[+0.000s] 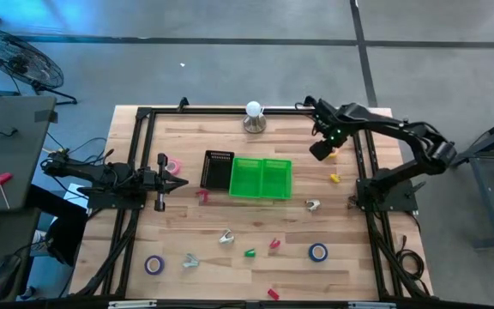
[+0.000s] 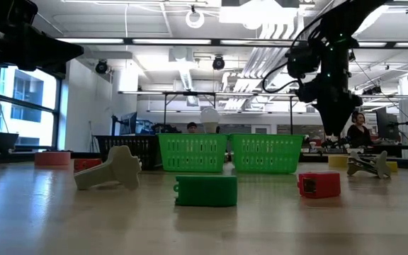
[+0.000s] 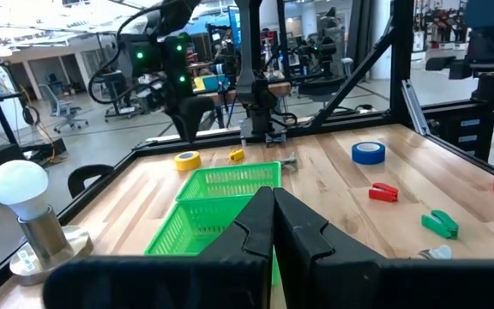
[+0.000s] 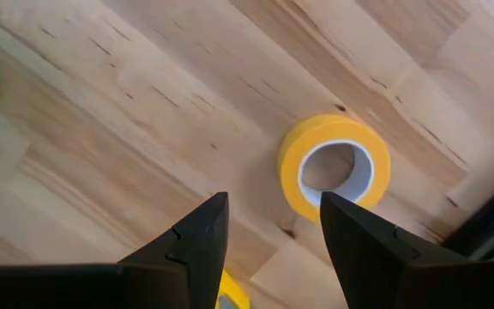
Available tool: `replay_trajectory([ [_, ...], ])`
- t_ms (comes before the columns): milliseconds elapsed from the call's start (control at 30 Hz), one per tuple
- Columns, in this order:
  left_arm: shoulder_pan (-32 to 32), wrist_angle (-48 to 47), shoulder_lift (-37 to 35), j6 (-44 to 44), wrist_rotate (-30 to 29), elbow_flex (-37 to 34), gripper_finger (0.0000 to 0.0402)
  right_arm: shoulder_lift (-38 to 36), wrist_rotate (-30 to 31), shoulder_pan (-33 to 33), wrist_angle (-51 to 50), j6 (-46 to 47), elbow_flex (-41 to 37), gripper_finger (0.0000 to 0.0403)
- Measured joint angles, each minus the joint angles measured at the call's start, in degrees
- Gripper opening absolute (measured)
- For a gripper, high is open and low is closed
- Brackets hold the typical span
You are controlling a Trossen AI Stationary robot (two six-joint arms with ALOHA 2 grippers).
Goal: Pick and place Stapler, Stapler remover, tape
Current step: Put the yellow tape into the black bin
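The right gripper point(image 4: 268, 236) hangs just above the yellow tape roll point(image 4: 335, 167), its fingers point(image 4: 194, 243) spread apart and grasping nothing; the roll lies flat on the desk point(image 1: 230, 219), beyond the right end of the green basket point(image 1: 261, 178). Left of that basket waits the left gripper point(image 1: 178, 181), fingers clenched on nothing (a pink roll point(image 1: 173, 166) sits just beside it).

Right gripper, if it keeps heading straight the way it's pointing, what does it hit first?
Probably the yellow tape roll lying flat on the table, just ahead of the right gripper with its open jaws; the exact gap is unclear.
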Motion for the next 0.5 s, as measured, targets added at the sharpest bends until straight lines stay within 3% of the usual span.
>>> replay_trajectory([
  [500, -0.01, 0.00, 0.00, -1.95, 0.02, -0.02, 0.0000, 0.00, 2.72, -0.02, 2.91, -0.14, -2.28, 0.0174],
])
